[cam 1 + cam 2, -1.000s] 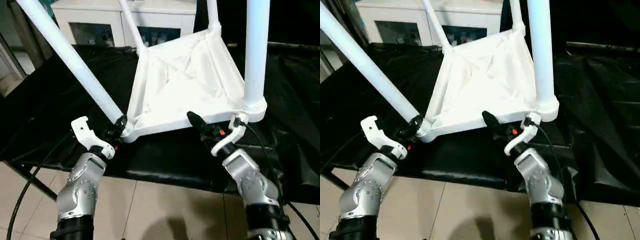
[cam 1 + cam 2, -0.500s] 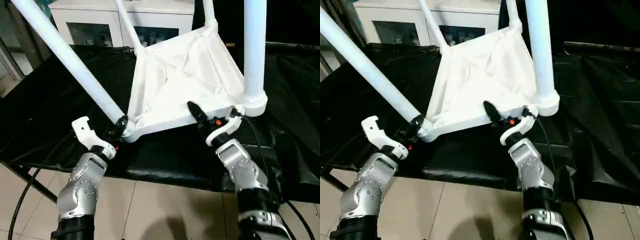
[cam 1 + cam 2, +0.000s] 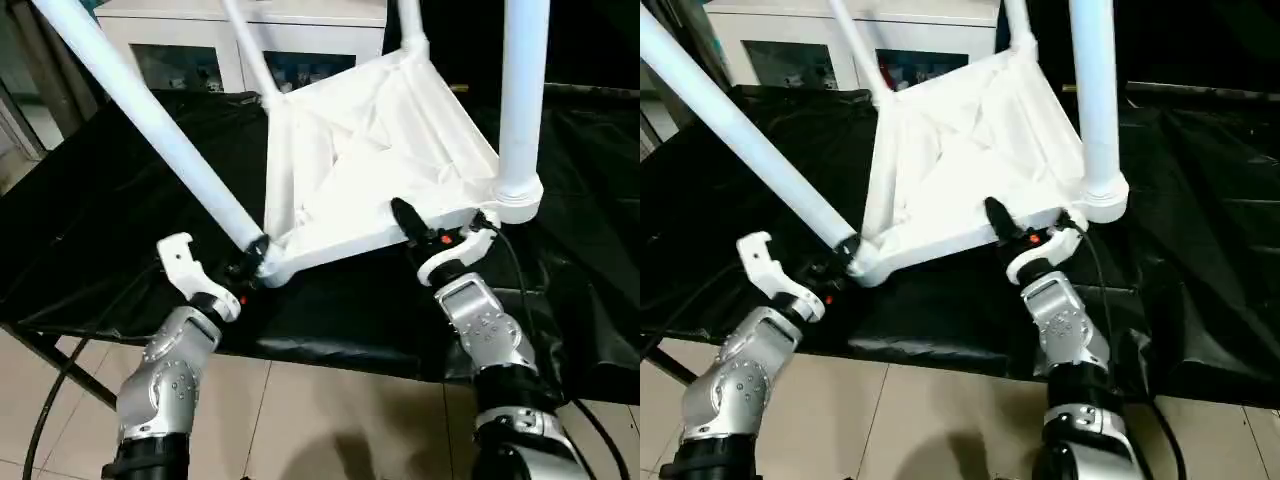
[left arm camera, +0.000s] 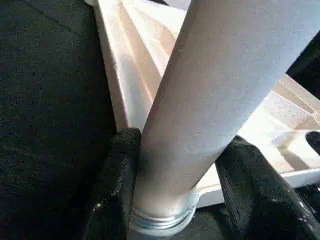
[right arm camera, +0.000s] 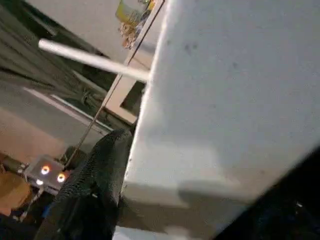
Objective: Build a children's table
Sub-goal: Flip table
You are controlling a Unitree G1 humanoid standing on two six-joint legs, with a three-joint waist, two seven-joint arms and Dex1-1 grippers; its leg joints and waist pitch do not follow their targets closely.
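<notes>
Four white legs stand up from the tabletop (image 3: 370,150), which lies upside down and tilted on the black-covered counter (image 3: 90,220), so the table looks nearly built. The left gripper (image 3: 245,262) holds the near left leg (image 3: 150,125) right at its base, at about 7 o'clock from the middle of the tabletop; in the left wrist view its two black fingers (image 4: 117,170) press on both sides of the leg just above the threaded end, pinching it. The right gripper (image 3: 440,232) is at the near edge of the tabletop, at about 5 o'clock, just beside the near right leg (image 3: 522,95) and its round corner socket (image 3: 517,200). One black finger (image 3: 404,214) lies over the rim of the tabletop, and in the right wrist view a white part sits against that finger, but I cannot tell if the fingers are pinching the rim or only half spread around it. My guess is that the step now is shifting the whole table with both grippers. The next move likely calls for a firm hold on the rim and a release of the leg without letting the table tip over. Behind the counter, at 12 o'clock, stands a white cabinet (image 3: 320,35) with glass doors, and small colourful things sit inside it, too small to name.
</notes>
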